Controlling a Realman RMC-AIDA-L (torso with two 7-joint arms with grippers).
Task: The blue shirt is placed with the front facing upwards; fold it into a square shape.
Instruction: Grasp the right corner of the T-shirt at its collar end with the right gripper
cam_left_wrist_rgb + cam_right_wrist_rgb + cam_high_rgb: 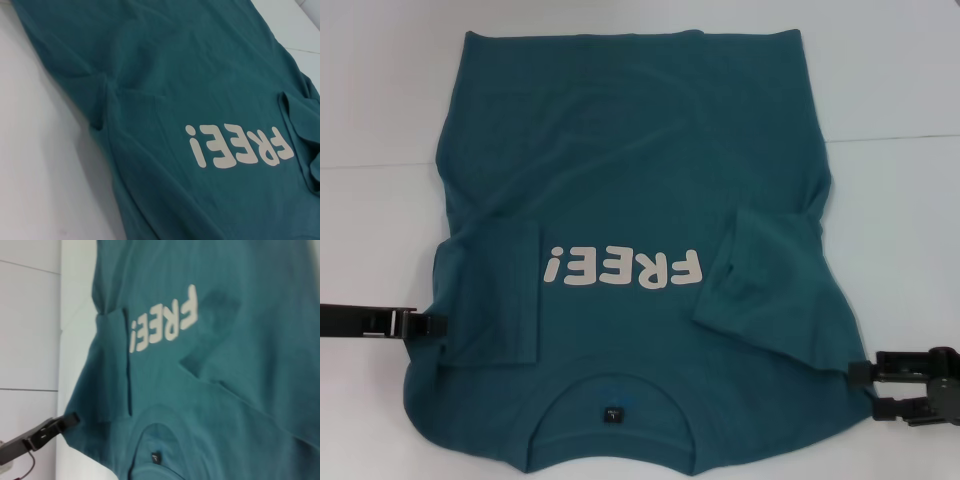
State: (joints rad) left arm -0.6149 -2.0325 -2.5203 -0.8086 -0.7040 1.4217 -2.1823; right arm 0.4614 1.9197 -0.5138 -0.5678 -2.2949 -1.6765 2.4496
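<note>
- Blue shirt [640,200] spread flat on white table [380,100], collar near, both sleeves folded inward.
- Left gripper [438,327] at near-left shirt edge, finger state unclear.
- Right gripper [860,385] at near-right edge, fingers open.

White table [900,90], faint seam line crossing surface.

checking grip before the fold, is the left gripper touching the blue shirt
Touching. In the head view the left gripper tip meets the blue shirt at its shoulder edge, no white table between.
</note>
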